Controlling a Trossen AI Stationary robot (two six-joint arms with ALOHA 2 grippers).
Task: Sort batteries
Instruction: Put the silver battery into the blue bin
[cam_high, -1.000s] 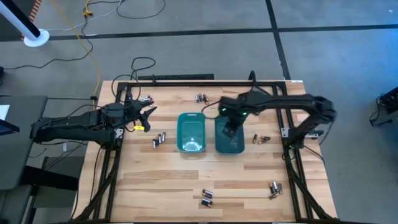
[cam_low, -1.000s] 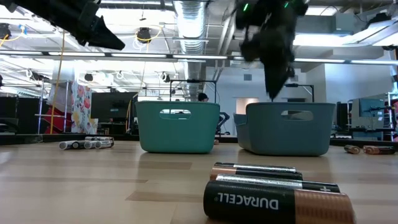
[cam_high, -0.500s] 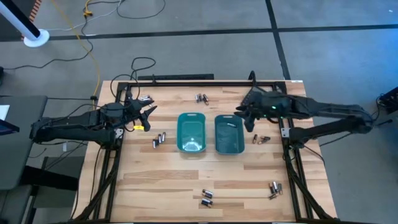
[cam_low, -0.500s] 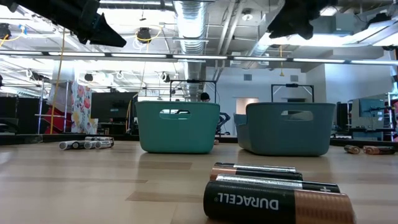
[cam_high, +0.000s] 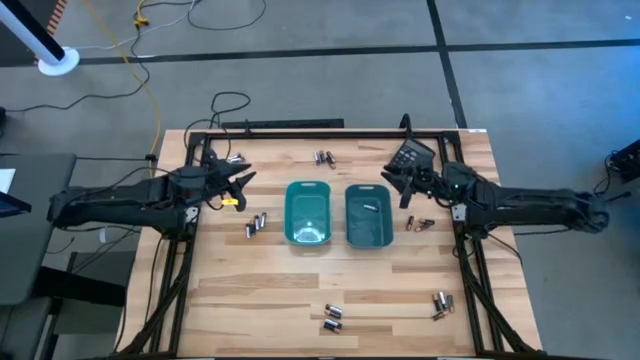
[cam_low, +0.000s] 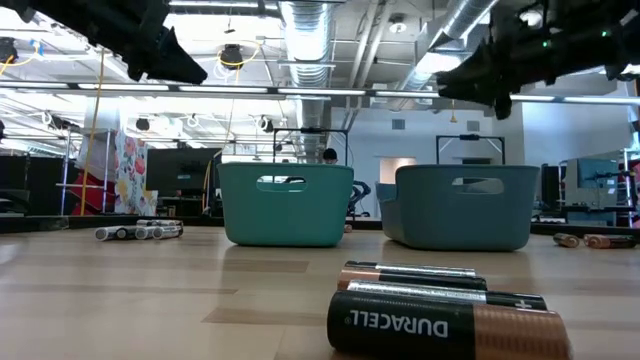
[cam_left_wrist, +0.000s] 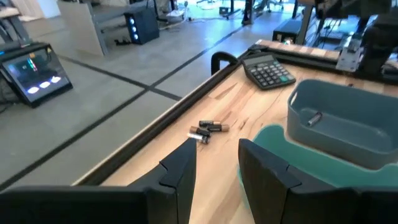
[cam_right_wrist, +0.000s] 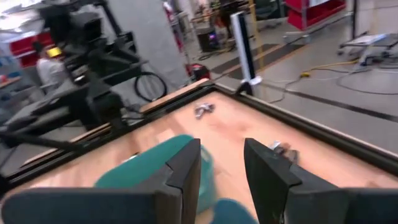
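Right gripper (cam_high: 396, 188) open; coppery-ended batteries (cam_low: 445, 320)

Setting was a robotics lab or open industrial workshop. The pale butcher-block wooden table (cam_high: 300, 290) sat in a black metal frame (cam_high: 300, 133) on a grey polished concrete floor (cam_high: 520, 90) crossed by dark seams. A yellow cable (cam_high: 150, 90) and a black cable (cam_high: 232, 102) trailed over that floor beyond the left gripper (cam_high: 240, 182). The low view showed an exposed ceiling with a silver ventilation duct (cam_low: 310, 30) and long strip lights (cam_low: 250, 91), plus further black frame rigs (cam_low: 310, 140) in the room behind. Ahead of the left gripper's fingers (cam_left_wrist: 180, 168) stood a lit monitor screen (cam_left_wrist: 31, 71) on the floor. Red shelving (cam_right_wrist: 311, 12) was visible beyond the right gripper (cam_right_wrist: 224, 168).
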